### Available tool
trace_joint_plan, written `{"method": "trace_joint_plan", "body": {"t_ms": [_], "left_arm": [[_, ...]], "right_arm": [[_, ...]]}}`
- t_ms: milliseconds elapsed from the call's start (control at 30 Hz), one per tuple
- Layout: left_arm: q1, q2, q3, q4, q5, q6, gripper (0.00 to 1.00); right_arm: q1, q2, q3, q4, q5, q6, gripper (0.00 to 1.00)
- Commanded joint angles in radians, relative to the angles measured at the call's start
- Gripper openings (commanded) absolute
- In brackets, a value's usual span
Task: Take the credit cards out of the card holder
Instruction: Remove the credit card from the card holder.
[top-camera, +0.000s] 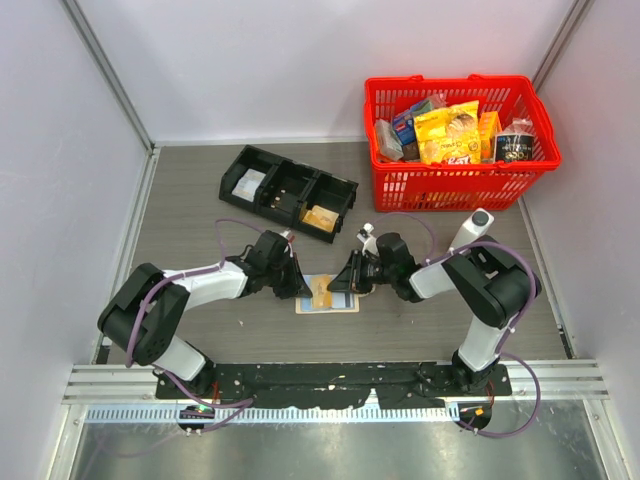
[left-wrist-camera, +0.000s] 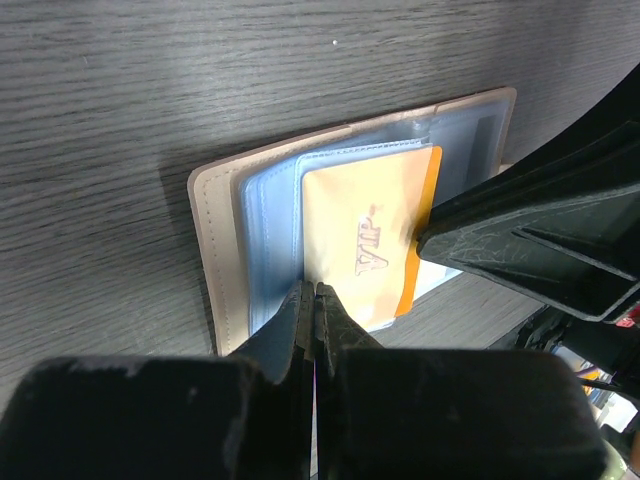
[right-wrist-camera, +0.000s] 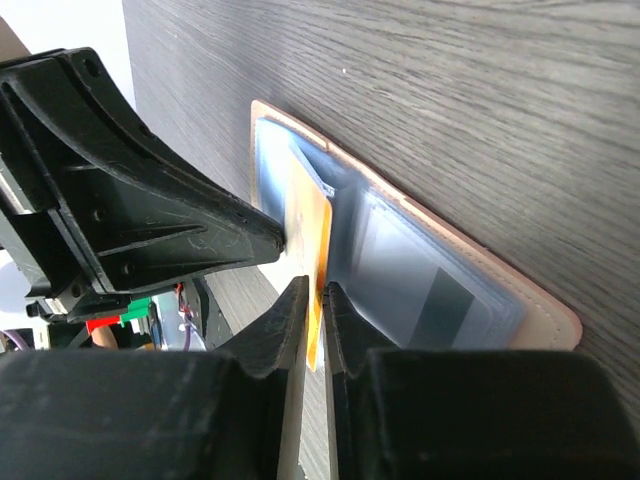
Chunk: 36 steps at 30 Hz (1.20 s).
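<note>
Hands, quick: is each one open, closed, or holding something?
Left hand: closed, tips against the card holder; grip unclear.
Right hand: closed on the yellow card.

The black-and-white left arm (top-camera: 190, 290) lies low, reaching toward 3 o'clock; the black-and-white right arm (top-camera: 470, 285) reaches toward 9 o'clock, and the two meet nearly tip to tip. The left hand (left-wrist-camera: 315, 294) has its fingers pressed together. The right hand (right-wrist-camera: 316, 292) pinches a thin orange-yellow plastic card (right-wrist-camera: 308, 225).

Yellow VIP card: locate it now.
In the top view the yellow VIP card lies on the open card holder, below the black tray, its edge in the right gripper.
</note>
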Motion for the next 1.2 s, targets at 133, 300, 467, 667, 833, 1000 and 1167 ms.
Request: {"method": "trace_joint_plan", "body": {"t_ms": [133, 300, 467, 667, 833, 1000, 1167], "left_arm": [[0.012, -0.003, -0.010, -0.069, -0.055, 0.013, 0.00], [0.012, -0.003, -0.012, -0.067, -0.055, 0.012, 0.00], [0.015, -0.003, -0.016, -0.075, -0.061, 0.010, 0.00], [0.020, -0.007, -0.024, -0.076, -0.062, 0.009, 0.00], [0.020, -0.011, -0.022, -0.072, -0.056, 0.009, 0.00], [0.021, 0.003, -0.021, -0.063, -0.041, 0.009, 0.00], [0.021, 0.005, -0.021, -0.057, -0.038, 0.007, 0.00]], "right_arm": [[-0.004, 0.027, 0.011, 0.049, -0.014, 0.000, 0.16], [-0.004, 0.026, 0.006, 0.063, -0.023, 0.000, 0.01], [-0.022, -0.011, -0.015, 0.051, -0.028, -0.006, 0.01], [-0.068, -0.105, -0.031, -0.081, -0.010, -0.075, 0.01], [-0.074, -0.143, -0.032, -0.142, 0.000, -0.101, 0.01], [-0.073, -0.114, -0.020, -0.130, -0.007, -0.093, 0.14], [-0.063, -0.076, -0.006, -0.103, -0.019, -0.078, 0.20]]}}
